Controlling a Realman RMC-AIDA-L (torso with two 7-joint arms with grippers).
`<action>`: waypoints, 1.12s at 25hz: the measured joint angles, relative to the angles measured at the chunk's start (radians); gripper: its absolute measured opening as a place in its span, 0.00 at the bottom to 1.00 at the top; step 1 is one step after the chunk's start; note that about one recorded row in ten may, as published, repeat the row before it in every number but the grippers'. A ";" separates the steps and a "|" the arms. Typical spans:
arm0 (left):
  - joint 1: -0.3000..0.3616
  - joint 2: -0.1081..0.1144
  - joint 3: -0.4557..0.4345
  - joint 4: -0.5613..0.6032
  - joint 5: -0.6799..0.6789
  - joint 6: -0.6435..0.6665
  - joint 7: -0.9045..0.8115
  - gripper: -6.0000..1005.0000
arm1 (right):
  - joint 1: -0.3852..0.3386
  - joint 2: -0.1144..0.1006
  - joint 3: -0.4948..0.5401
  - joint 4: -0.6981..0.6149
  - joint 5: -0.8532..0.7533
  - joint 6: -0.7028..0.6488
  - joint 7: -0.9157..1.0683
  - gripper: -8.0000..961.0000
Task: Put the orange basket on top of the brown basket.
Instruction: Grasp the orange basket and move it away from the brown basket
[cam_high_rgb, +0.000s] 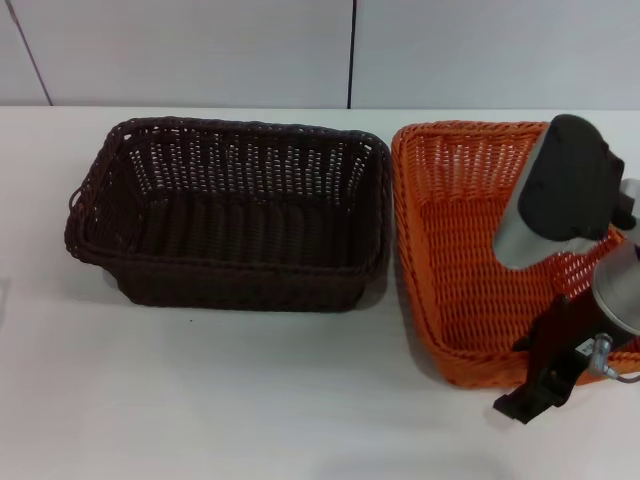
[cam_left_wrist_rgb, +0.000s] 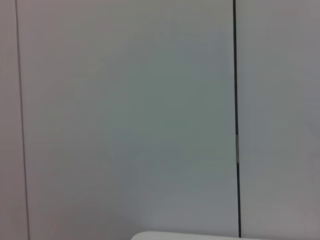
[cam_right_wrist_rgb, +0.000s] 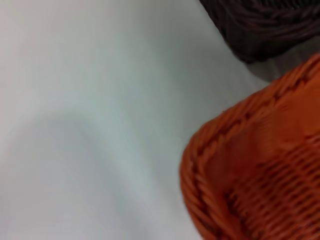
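Note:
The brown basket (cam_high_rgb: 235, 215) stands upright on the white table, left of centre in the head view. The orange basket (cam_high_rgb: 455, 250) stands right beside it on the right, with their rims nearly touching. My right arm reaches over the orange basket, and my right gripper (cam_high_rgb: 545, 385) is at that basket's near rim, by its front edge. The right wrist view shows a corner of the orange basket's braided rim (cam_right_wrist_rgb: 210, 165) close up and a part of the brown basket (cam_right_wrist_rgb: 260, 25) beyond it. My left gripper is out of view.
The white table (cam_high_rgb: 200, 400) stretches in front of both baskets. A pale panelled wall (cam_high_rgb: 350, 50) runs behind them. The left wrist view shows only that wall (cam_left_wrist_rgb: 125, 120) and a sliver of table edge.

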 joint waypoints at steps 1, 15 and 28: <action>0.000 0.000 0.000 0.000 0.000 0.002 0.000 0.79 | 0.000 0.000 -0.005 0.005 -0.012 0.009 0.003 0.78; -0.004 0.000 -0.003 0.004 0.003 0.017 0.004 0.79 | -0.004 0.001 -0.042 0.010 -0.030 0.063 0.018 0.42; -0.007 0.002 -0.008 0.012 0.003 0.043 0.001 0.79 | -0.003 0.001 -0.051 -0.336 -0.143 -0.010 0.158 0.15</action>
